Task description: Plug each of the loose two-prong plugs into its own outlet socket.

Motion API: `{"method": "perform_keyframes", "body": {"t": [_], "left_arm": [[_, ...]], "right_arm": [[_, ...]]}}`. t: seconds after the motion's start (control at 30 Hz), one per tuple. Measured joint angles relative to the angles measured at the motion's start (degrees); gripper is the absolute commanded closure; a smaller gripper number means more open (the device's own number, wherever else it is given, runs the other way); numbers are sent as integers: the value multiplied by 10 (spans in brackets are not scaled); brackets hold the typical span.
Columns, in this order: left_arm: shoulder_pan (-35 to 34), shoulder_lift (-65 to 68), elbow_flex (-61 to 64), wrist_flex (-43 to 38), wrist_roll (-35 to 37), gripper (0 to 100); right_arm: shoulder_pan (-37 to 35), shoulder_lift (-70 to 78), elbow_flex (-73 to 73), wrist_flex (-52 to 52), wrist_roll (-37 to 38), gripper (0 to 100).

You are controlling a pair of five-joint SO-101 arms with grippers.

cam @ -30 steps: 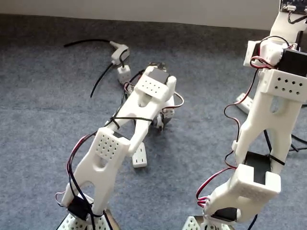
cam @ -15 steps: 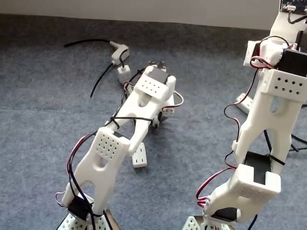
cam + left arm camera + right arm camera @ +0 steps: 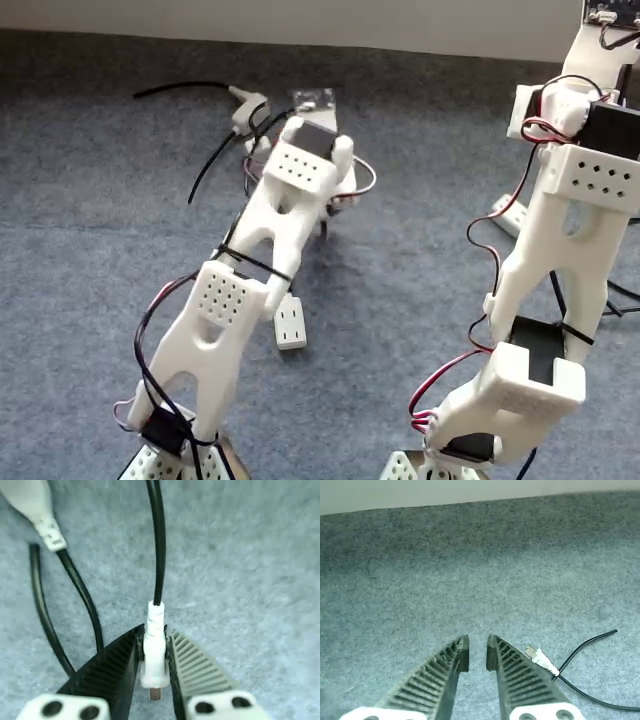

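One arm has stretched farther out, left fingers clamping a white plug; right fingers barely parted.

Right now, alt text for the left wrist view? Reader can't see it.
The left arm's fingers are shut on a white plug, whose black cord runs away over the grey carpet. A second white plug with its own black cable lies off to one side.
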Motion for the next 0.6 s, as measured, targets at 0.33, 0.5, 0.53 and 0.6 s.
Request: {"method": "perform_keyframes", "body": {"t": [0.33,0.5,0.53,0.6], "left_arm": [[3,-9,-195,12,3,994],[26,-73,-195,16,3,994],[32,-91,-195,16,3,994],[41,-130,-196,19,3,994]], "right_arm": [[0,0,0,0,0,919],[0,0,0,0,0,919],[0,0,0,0,0,919],[0,0,0,0,0,919]]}}
